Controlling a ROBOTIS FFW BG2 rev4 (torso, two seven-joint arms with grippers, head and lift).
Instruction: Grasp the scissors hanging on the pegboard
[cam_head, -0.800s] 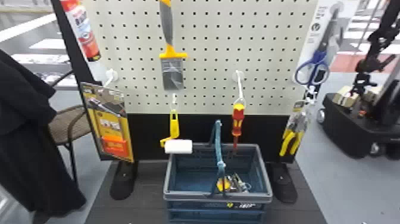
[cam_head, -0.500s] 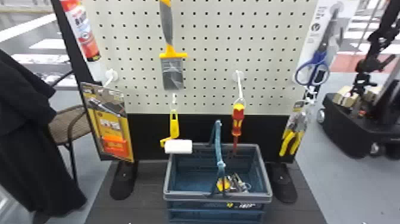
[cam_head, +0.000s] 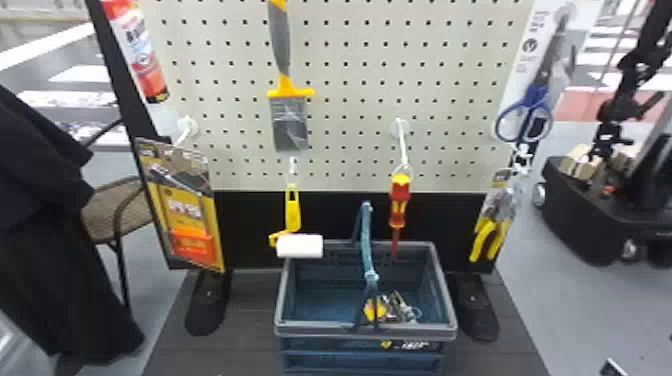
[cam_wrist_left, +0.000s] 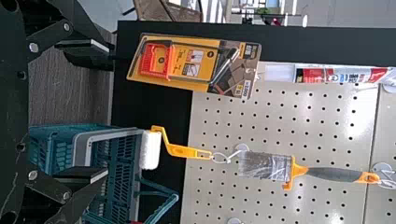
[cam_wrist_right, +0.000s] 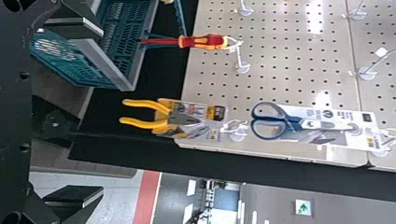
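Observation:
The scissors (cam_head: 525, 114) have blue handles and sit in a white card pack, hanging from a hook at the right edge of the white pegboard (cam_head: 350, 60). In the right wrist view the scissors (cam_wrist_right: 273, 122) hang well ahead of my right gripper (cam_wrist_right: 100, 112), which is open with nothing between its fingers. My left gripper (cam_wrist_left: 105, 116) is also open and empty. It faces the left part of the board, where a paint roller (cam_wrist_left: 152, 149) hangs.
Yellow-handled pliers (cam_head: 492, 225) hang just below the scissors. A red screwdriver (cam_head: 399, 200), a brush (cam_head: 287, 110) and a yellow carded tool (cam_head: 182, 205) also hang on the board. A blue-grey basket (cam_head: 310, 330) stands below it. A black cart (cam_head: 600, 210) stands at the right.

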